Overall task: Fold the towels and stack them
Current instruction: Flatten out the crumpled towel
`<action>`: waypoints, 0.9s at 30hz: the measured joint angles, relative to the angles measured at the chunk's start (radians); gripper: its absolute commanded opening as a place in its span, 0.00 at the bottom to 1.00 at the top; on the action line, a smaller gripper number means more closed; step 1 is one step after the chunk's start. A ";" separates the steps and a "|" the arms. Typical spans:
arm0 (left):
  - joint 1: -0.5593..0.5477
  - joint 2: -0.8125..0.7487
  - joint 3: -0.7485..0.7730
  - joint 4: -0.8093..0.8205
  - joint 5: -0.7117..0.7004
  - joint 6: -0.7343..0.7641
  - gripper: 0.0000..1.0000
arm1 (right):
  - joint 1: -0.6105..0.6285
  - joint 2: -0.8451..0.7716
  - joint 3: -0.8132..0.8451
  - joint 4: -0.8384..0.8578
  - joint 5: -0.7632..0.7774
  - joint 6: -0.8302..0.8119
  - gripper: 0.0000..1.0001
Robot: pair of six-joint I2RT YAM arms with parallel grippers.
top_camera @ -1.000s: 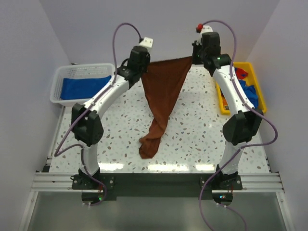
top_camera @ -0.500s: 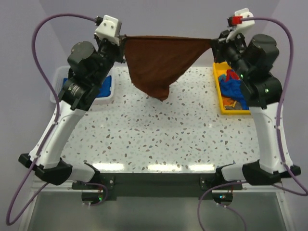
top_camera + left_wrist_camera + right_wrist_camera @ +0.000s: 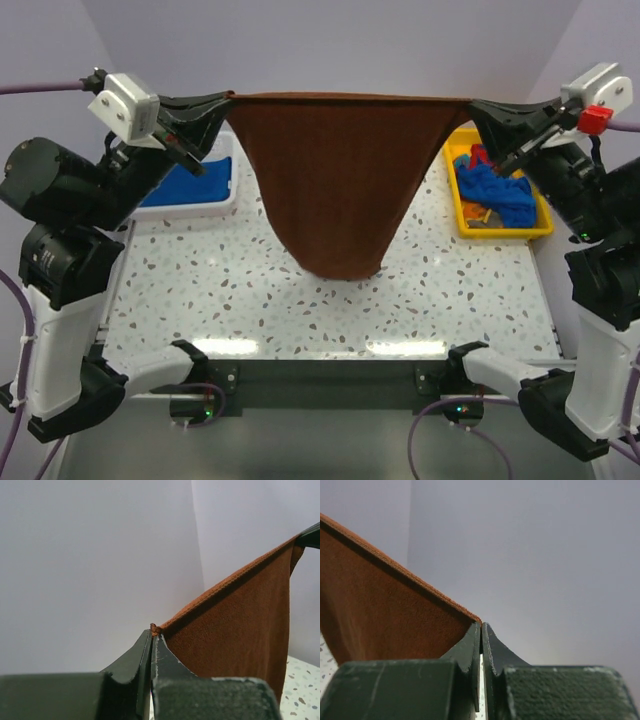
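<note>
Above the table (image 3: 200, 290), left end effector (image 3: 228, 98) and right end effector (image 3: 472, 103) pinch corners of the brown towel (image 3: 340, 180).

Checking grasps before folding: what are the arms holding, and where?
The brown towel, hanging spread: left gripper has its fingers shut on one top corner, right gripper on the other.

white basket (image 3: 215, 207): part-hidden behind left arm (image 3: 70, 200) | yellow bin (image 3: 505, 234) contents: jumbled, indistinct | brown towel (image 3: 235, 630): fully in view
</note>
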 measured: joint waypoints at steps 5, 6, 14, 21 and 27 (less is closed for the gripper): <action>0.000 0.064 0.110 -0.029 0.010 -0.017 0.00 | 0.000 0.034 0.071 0.023 0.005 -0.009 0.00; 0.000 0.089 0.132 -0.029 -0.007 -0.017 0.00 | 0.000 0.046 0.079 0.029 0.014 -0.012 0.00; 0.002 0.305 0.182 0.047 -0.288 0.039 0.00 | 0.000 0.237 0.085 0.134 0.177 -0.018 0.00; 0.065 0.676 0.323 0.079 -0.513 0.095 0.00 | -0.006 0.530 0.128 0.158 0.364 -0.017 0.00; 0.088 0.737 0.267 0.072 -0.521 0.093 0.00 | -0.011 0.620 0.146 0.095 0.399 -0.014 0.00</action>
